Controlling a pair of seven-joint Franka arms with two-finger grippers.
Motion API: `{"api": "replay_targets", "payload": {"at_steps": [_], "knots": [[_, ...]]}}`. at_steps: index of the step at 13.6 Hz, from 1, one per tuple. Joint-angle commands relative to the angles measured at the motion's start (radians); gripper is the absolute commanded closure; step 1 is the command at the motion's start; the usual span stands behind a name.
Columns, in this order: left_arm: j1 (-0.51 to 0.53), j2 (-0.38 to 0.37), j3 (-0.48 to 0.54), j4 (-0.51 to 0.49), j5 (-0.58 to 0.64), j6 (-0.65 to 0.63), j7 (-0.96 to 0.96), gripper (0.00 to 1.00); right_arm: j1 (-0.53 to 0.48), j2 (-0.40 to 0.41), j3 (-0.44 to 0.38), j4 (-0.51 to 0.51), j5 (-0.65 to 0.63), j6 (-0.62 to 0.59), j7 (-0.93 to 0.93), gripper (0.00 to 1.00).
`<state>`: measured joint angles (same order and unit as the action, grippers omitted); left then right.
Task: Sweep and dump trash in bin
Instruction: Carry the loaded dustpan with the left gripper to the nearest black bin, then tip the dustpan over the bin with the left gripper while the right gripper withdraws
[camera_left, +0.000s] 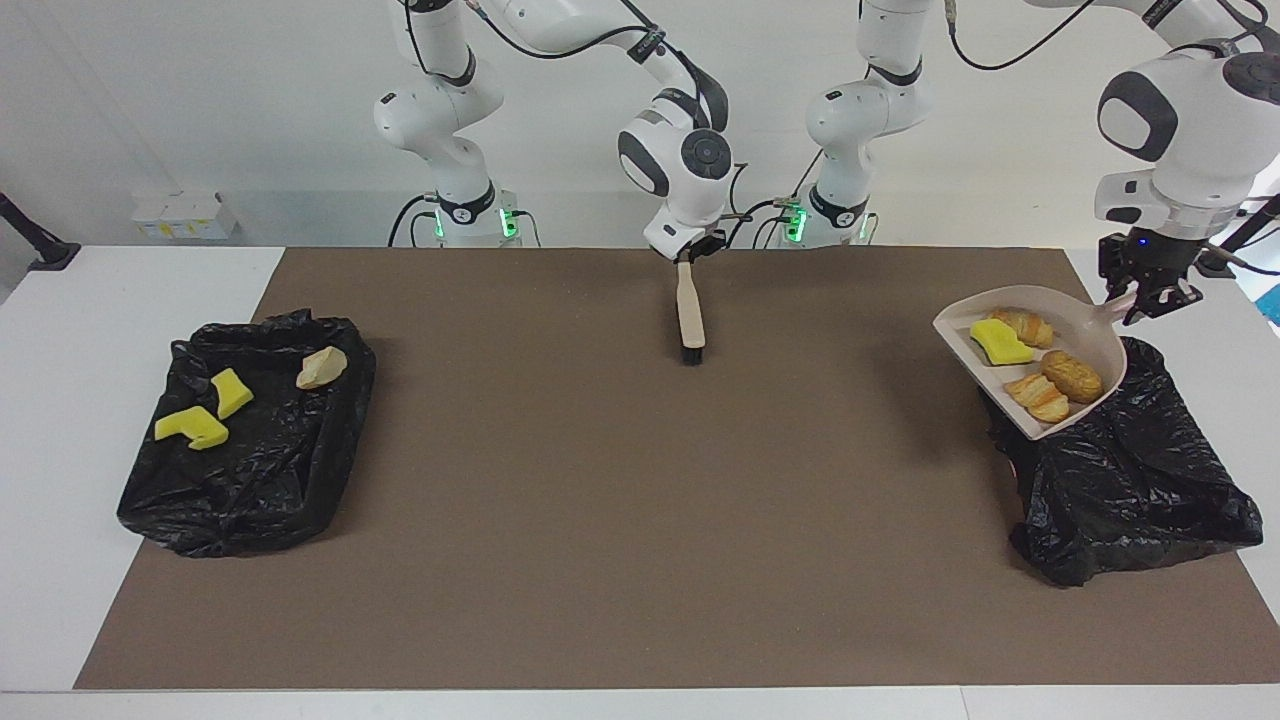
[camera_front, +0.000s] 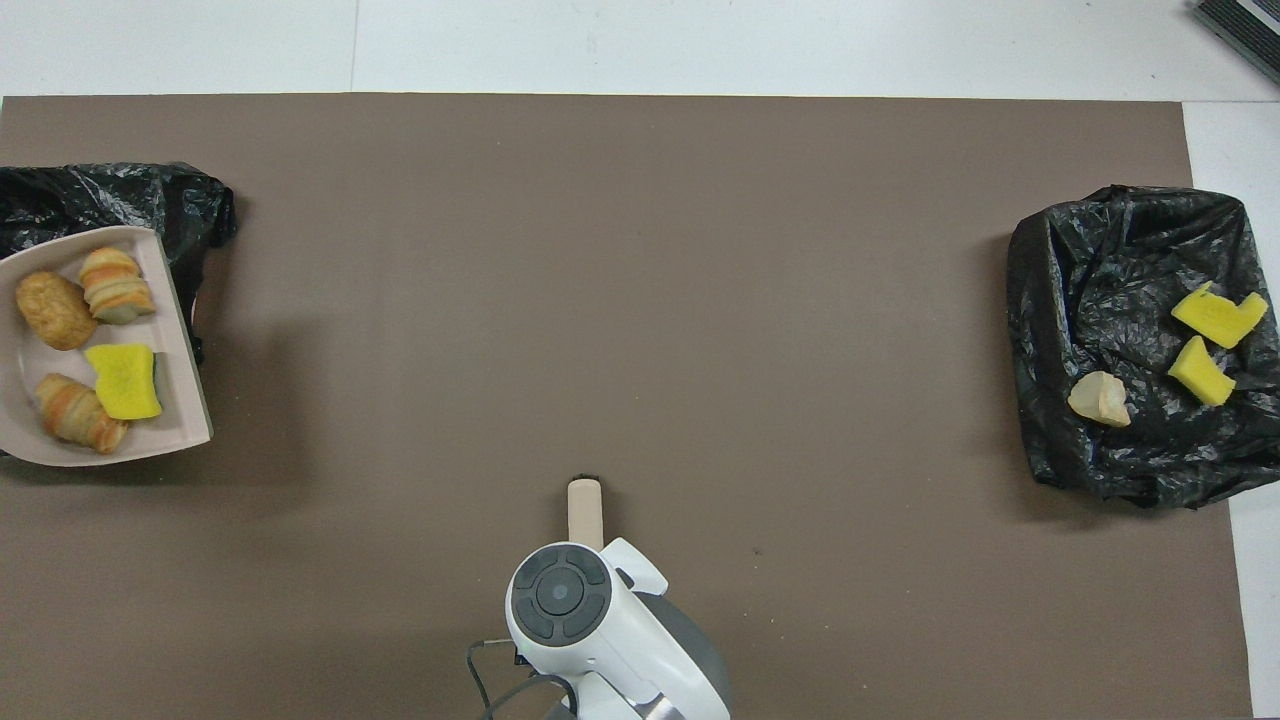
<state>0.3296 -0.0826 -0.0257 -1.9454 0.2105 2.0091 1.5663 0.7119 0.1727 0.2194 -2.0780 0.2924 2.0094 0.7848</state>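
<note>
My left gripper (camera_left: 1150, 295) is shut on the handle of the beige dustpan (camera_left: 960, 325) and holds it tilted over the black-bag bin (camera_left: 1130, 480) at the left arm's end. The pan (camera_front: 25, 380) carries a yellow sponge chunk (camera_left: 1000, 343) and three bread lumps (camera_left: 1072, 375); they also show in the overhead view, with the sponge chunk (camera_front: 123, 382) beside a lump (camera_front: 55, 310). My right gripper (camera_left: 690, 252) is opening around the beige brush (camera_left: 690, 315), bristles down over the mat near the robots. The brush handle (camera_front: 585, 510) shows in the overhead view.
A second black-bag bin (camera_left: 250, 470) at the right arm's end holds two yellow sponge chunks (camera_left: 192, 428) and a tan lump (camera_left: 321, 367). It also shows in the overhead view (camera_front: 1100, 260). A brown mat (camera_left: 640, 480) covers the white table.
</note>
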Motion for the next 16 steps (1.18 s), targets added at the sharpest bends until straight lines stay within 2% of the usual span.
{"api": "replay_targets", "payload": {"at_steps": [1,3,5,6,9,13,16], "knots": [[0.057,0.101,-0.013,0.165,0.001,-0.007,0.078,1.00,-0.012,-0.007,0.003,0.028,0.014,-0.015,0.030,0.00],[0.083,0.154,-0.013,0.255,0.030,-0.010,0.078,1.00,-0.022,-0.015,-0.005,0.071,0.008,-0.084,0.030,0.00],[0.074,0.213,-0.014,0.331,0.207,-0.001,0.071,1.00,-0.067,-0.038,-0.006,0.108,0.005,-0.150,0.024,0.00],[0.068,0.228,-0.014,0.333,0.289,0.017,0.061,1.00,-0.093,-0.059,-0.008,0.118,0.005,-0.171,0.013,0.00],[0.033,0.250,-0.019,0.323,0.416,0.048,0.026,1.00,-0.188,-0.085,-0.008,0.183,-0.016,-0.280,-0.031,0.00],[-0.040,0.250,-0.017,0.303,0.616,-0.016,-0.057,1.00,-0.327,-0.095,-0.008,0.292,-0.116,-0.432,-0.192,0.00],[-0.092,0.274,-0.017,0.299,0.755,-0.082,-0.143,1.00,-0.400,-0.095,-0.008,0.367,-0.183,-0.457,-0.284,0.00]]}}
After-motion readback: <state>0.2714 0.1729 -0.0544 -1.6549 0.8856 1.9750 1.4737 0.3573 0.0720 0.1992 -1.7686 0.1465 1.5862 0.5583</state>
